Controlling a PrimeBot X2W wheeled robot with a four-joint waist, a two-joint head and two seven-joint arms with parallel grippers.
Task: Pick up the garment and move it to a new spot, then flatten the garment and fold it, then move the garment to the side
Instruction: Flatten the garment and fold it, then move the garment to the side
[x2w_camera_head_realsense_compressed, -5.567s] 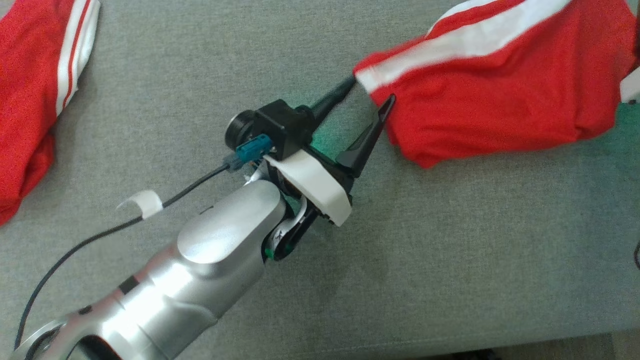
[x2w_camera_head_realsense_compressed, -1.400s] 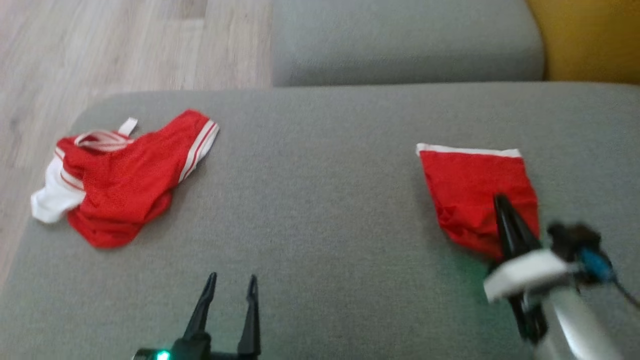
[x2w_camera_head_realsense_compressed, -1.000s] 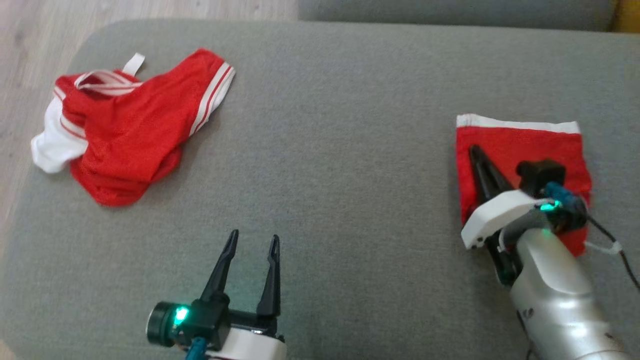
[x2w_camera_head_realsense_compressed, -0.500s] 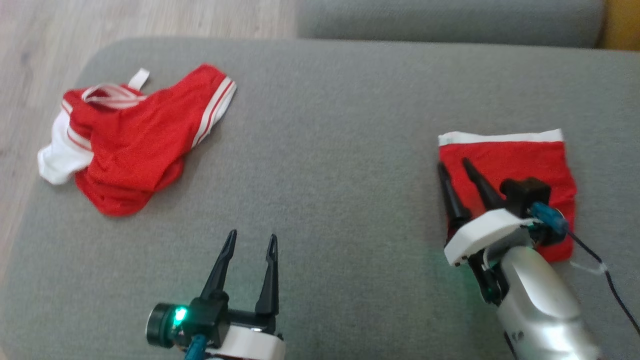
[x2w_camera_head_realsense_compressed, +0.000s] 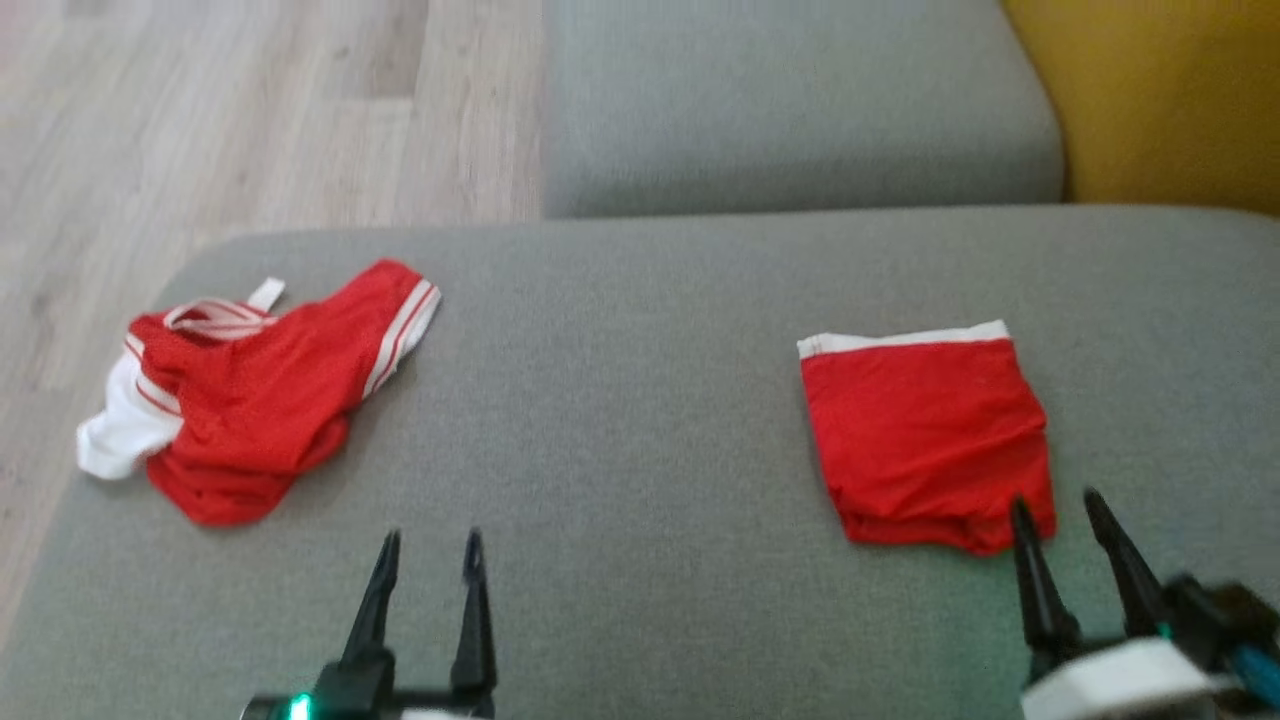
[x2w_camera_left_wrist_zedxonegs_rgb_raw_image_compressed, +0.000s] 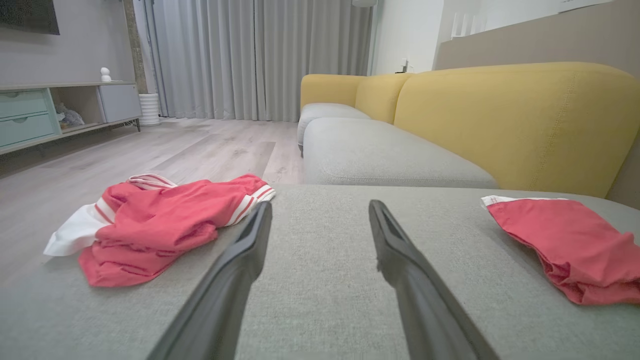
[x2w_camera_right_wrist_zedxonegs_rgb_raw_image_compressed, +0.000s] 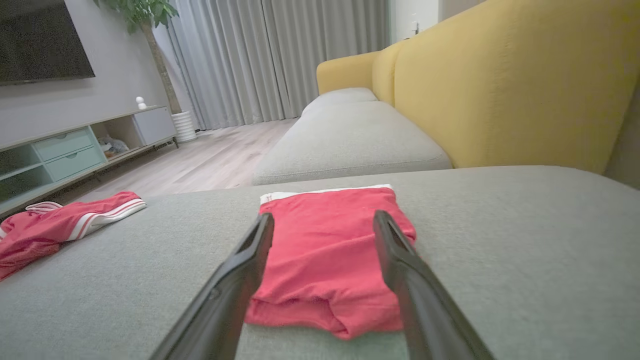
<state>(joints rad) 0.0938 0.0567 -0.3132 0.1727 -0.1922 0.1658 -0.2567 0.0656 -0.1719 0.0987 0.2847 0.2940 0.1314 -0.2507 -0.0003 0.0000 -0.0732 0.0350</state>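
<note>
We hold our right claw (x2w_camera_head_realsense_compressed: 1055, 500) with its fingers apart and empty. The folded red garment (x2w_camera_head_realsense_compressed: 925, 440) lies flat just ahead of its tips on the grey cushion (x2w_camera_head_realsense_compressed: 640, 420). Our left claw (x2w_camera_head_realsense_compressed: 432, 537) is likewise spread and empty, and a crumpled red garment (x2w_camera_head_realsense_compressed: 250, 410) lies ahead to its left.

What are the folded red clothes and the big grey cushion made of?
The folded garment looks like thin, soft cloth, matte red with a white band: it sags and wrinkles at the fold. The grey cushion looks like coarse woven upholstery, matte, with a speckled weave. The exact fibres cannot be told.
</note>
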